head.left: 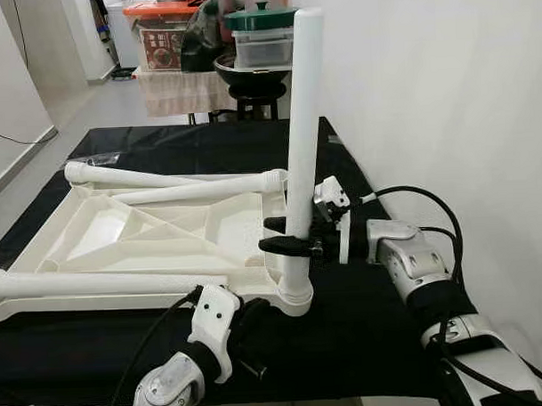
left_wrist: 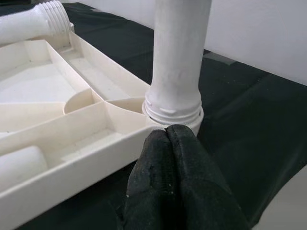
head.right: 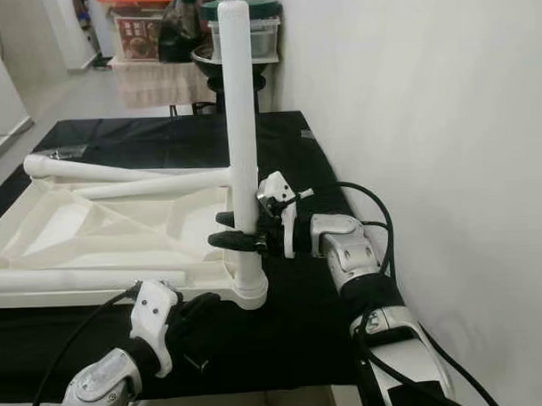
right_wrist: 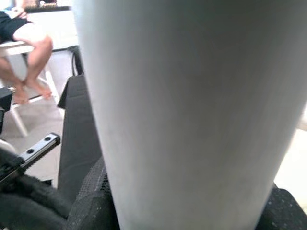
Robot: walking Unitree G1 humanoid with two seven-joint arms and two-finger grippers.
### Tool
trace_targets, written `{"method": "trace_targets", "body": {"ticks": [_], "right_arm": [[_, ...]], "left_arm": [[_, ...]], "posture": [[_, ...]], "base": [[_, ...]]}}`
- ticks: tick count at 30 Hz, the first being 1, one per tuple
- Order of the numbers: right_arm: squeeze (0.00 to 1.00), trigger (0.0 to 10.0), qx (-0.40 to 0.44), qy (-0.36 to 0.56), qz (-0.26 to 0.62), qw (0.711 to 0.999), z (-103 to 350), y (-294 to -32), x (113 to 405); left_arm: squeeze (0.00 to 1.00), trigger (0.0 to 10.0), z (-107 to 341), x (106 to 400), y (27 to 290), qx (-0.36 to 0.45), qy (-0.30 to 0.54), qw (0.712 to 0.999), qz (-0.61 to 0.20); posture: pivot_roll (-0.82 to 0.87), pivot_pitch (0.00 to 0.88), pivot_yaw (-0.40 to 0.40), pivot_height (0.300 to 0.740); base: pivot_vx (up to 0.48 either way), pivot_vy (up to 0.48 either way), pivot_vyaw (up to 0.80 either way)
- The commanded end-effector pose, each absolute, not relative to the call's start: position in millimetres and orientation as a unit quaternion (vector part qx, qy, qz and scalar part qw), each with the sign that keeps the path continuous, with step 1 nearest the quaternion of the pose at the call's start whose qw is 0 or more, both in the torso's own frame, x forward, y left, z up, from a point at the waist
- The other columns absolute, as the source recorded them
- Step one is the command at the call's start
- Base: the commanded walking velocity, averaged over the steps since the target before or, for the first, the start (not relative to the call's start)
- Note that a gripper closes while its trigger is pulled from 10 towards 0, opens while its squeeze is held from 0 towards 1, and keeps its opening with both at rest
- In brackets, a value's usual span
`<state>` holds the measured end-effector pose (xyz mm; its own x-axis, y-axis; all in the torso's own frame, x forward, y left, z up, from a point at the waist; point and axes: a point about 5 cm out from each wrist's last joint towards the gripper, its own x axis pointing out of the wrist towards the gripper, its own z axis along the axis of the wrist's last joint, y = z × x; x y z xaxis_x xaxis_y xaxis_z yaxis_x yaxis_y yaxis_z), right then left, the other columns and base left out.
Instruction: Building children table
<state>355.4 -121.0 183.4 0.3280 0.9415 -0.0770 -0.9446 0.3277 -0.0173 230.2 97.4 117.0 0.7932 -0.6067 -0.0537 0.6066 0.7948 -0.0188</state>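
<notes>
right tool [head.left: 285, 235]: clamped on upright leg [head.left: 301, 140], frame centre | left tool [left_wrist: 168, 143]: fingers pressed together beside tabletop [head.left: 148, 238] corner socket, lower centre

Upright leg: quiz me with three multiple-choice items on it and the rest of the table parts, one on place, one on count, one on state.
1. Where does the upright leg stand?
A. In the tabletop's corner socket nearest the right arm
B. On the floor
C. At the tabletop's middle

2. How many legs lie flat on the tabletop?
A. None
B. Three
C. Six

3. What is the right hand doing?
A. Hanging idle
B. Shut on the upright leg
C. Holding a cable

Answers:
1. A: the upright leg sits in the corner socket of the upside-down tabletop.
2. B: two legs lie at the far side, one at the near edge.
3. B: the right hand clamps its fingers around the leg; the left hand, shut, rests by the socket.
</notes>
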Motion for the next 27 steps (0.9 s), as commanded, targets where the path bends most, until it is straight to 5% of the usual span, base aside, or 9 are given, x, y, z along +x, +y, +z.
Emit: {"method": "trace_targets", "body": {"ticks": [1,7,8,9,10,21,22,27], "right_arm": [[0.0,0.0,-0.021,0.032,0.561,0.827,170,-121,346],[0.0,0.0,-0.015,0.073,0.511,0.856,142,-117,313],[0.0,0.0,-0.024,0.087,0.401,0.912,132,-112,306],[0.0,0.0,-0.024,0.087,0.401,0.912,132,-112,306],[0.0,0.0,-0.032,0.093,0.312,0.945,128,-111,303],[0.0,0.0,-0.016,0.12,0.186,0.975,119,-93,294],[0.0,9.5,-0.019,0.126,0.177,0.976,117,-89,293],[0.0,10.0,-0.029,0.129,0.168,0.977,117,-89,294]], "left_arm": [[0.0,10.0,116,228,97,-0.003,0.037,0.947,-0.32],[0.0,10.0,117,226,99,-0.003,0.037,0.946,-0.321],[0.0,10.0,118,225,100,-0.002,0.037,0.946,-0.321],[0.0,10.0,118,225,100,-0.002,0.037,0.946,-0.321],[0.0,10.0,118,225,101,-0.002,0.037,0.946,-0.321],[0.0,10.0,118,229,108,0.004,0.038,0.947,-0.318],[0.0,10.0,118,230,109,0.005,0.038,0.948,-0.315],[0.0,10.0,117,231,109,0.004,0.039,0.948,-0.314]], "posture": [[0.09,0.019,-0.051,0.74],[0.08,0.034,-0.046,0.74],[0.08,0.042,-0.049,0.74],[0.08,0.042,-0.049,0.74],[0.08,0.042,-0.049,0.74],[0.08,0.037,-0.023,0.74],[0.07,0.026,-0.025,0.74],[0.07,0.018,-0.022,0.74]], "base": [[0.0,0.0,0.0],[0.0,0.0,0.0],[0.0,0.0,0.0],[0.0,0.0,0.0],[0.0,0.0,0.0],[0.0,0.0,0.0],[0.0,0.0,0.0],[0.0,0.0,0.0]]}}
